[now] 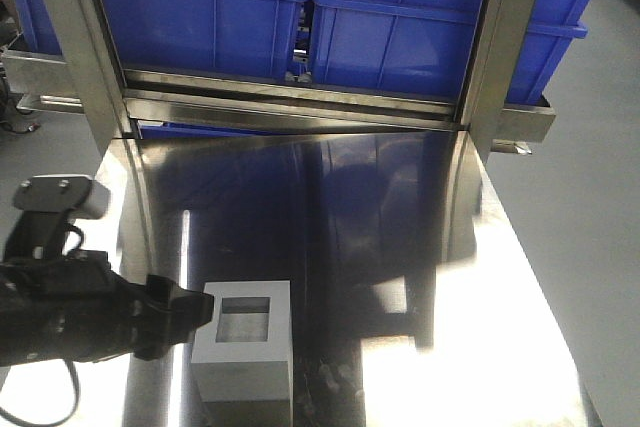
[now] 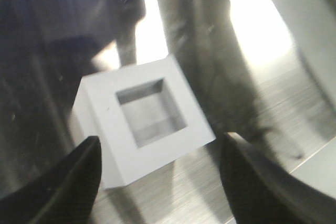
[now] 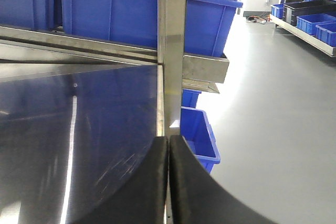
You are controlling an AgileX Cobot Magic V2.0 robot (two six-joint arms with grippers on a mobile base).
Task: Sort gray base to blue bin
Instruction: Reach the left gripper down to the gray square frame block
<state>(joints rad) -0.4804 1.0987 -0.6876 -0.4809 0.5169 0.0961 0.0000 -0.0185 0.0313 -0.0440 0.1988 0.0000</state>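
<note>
Two black fingers [image 2: 79,182] of the left gripper [image 1: 198,307] stand wide apart at the lower left, holding nothing, with the gray base [image 1: 245,337] just right of them on the steel table [image 1: 400,247]. It sits skewed to them in the wrist view, and closing now would shut on air, as it is still below them on the slick steel, well apart from the blue bin [image 1: 420,37] at upper right. The right gripper [image 3: 168,182] is pressed closed and empty.
</note>
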